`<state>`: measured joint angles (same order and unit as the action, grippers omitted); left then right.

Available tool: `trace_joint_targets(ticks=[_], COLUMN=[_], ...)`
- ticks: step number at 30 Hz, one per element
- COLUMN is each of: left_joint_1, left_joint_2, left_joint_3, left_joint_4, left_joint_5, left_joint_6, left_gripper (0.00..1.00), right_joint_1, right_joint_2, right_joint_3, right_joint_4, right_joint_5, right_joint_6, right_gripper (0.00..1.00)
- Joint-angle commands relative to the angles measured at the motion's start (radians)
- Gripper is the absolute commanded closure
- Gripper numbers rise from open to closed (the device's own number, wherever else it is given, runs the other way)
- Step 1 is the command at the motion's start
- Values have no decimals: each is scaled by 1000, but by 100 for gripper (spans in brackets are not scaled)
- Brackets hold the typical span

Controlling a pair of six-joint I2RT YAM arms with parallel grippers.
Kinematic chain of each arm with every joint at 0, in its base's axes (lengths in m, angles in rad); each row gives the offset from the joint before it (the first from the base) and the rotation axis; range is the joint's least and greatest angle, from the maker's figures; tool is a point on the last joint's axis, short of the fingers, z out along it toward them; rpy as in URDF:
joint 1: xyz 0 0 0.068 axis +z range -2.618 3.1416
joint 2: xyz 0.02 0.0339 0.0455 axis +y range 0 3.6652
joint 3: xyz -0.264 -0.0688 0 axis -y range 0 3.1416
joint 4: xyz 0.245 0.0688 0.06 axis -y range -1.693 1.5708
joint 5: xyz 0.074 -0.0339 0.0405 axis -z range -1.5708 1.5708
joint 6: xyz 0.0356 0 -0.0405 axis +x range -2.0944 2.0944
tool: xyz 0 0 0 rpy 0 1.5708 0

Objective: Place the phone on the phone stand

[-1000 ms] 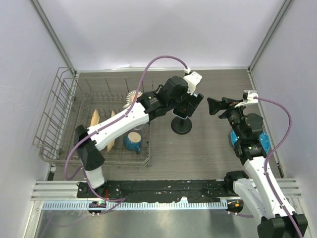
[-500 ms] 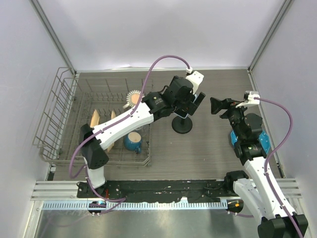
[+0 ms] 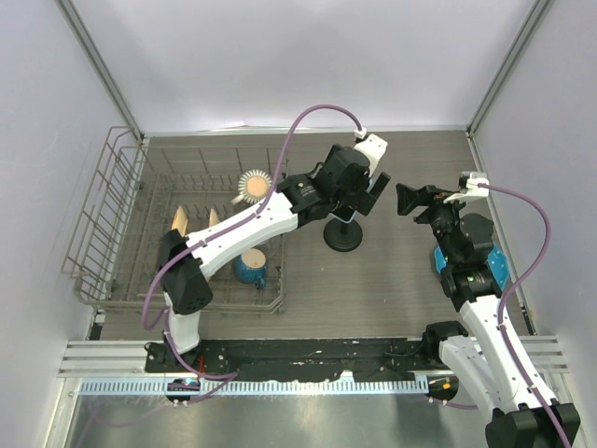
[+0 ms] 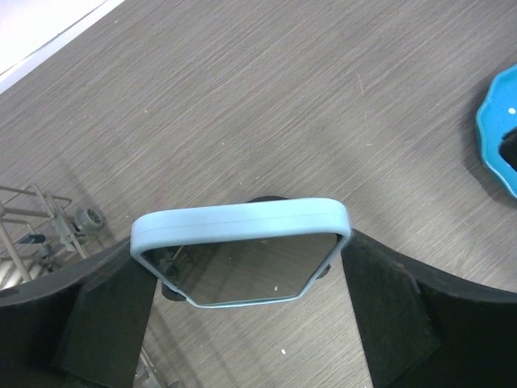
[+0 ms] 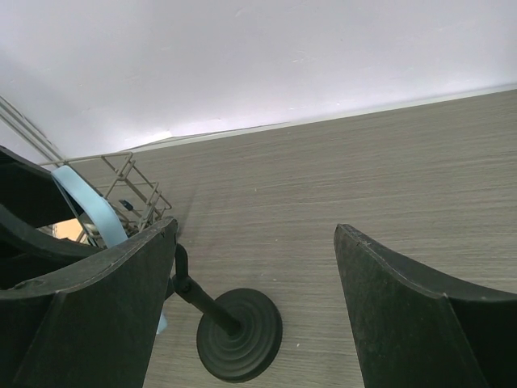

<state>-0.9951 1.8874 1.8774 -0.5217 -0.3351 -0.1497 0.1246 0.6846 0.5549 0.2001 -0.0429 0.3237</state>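
Note:
My left gripper is closing on the phone, a black screen in a light blue case, with a finger on each long side. The phone is right at the head of the black phone stand. Dark parts of the stand show behind the phone. I cannot tell whether phone and stand touch. In the right wrist view the stand's disc base and slanted post show, with the phone's blue edge at left. My right gripper is open and empty, just right of the stand, also seen in its own view.
A wire dish rack fills the left, holding a blue mug, a round brush and wooden pieces. A blue plate lies under the right arm and shows in the left wrist view.
My left gripper has moved with the phone a little to the right and farther back, over the stand's head. My right gripper edged slightly right at first and has since held still.

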Motion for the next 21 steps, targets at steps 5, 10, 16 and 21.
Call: trace_joint_targets(ticks=[5,10,16,21], left_joint_1=[-7,10,78,162], left_joint_2=[-4,-5,42,87], left_joint_3=[22,-3,89,187], left_joint_4=[80,161,193,204], left_joint_5=[-50,-93,-96,-67], left_joint_6=[18,64,140,220], left_gripper=[46,93,100,100], right_joint_1=[7,7,6,7], right_joint_2=[-16,-10,-3,10], right_joint_3=[-4,-1,-4,-3], right_joint_4=[30,27,25,28], right_joint_5=[34,38,75,75], right_joint_6=[-18,-26,-32,-35], right_gripper=[16,16,16,16])
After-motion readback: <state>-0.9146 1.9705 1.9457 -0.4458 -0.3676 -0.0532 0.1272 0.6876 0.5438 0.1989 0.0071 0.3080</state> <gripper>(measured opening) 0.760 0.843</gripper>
